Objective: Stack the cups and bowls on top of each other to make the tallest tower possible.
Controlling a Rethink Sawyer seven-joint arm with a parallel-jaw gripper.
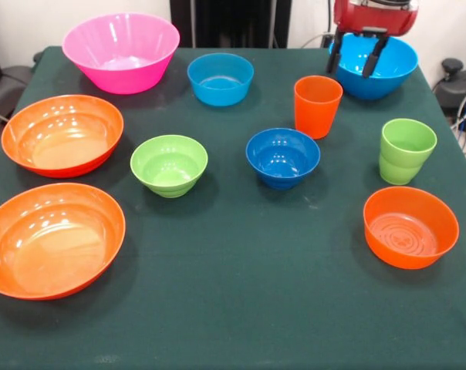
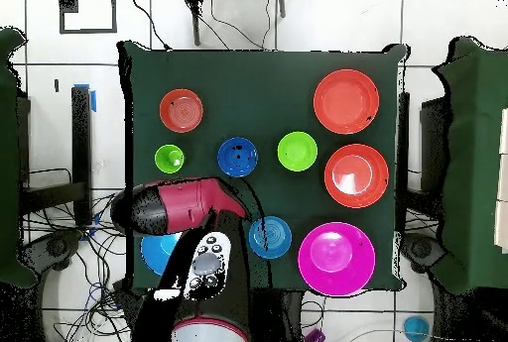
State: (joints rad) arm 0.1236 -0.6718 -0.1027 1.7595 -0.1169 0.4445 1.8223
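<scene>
end effector (image 1: 357, 55) open, empty, above sky blue bowl (image 1: 387, 69) (arm hides it overhead).

Cups (image 1: 318, 105) and bowls (image 1: 169, 164) stand apart (all upright).

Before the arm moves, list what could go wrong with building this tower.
1. The gripper hangs open over the far sky blue bowl; gripping its glossy rim could let it slip or tip.
2. The orange cup stands close beside that bowl, so a swing could topple it.
3. Nothing is stacked yet; the pink bowl and the two wide orange bowls sit across the table, possibly a long reach.
</scene>
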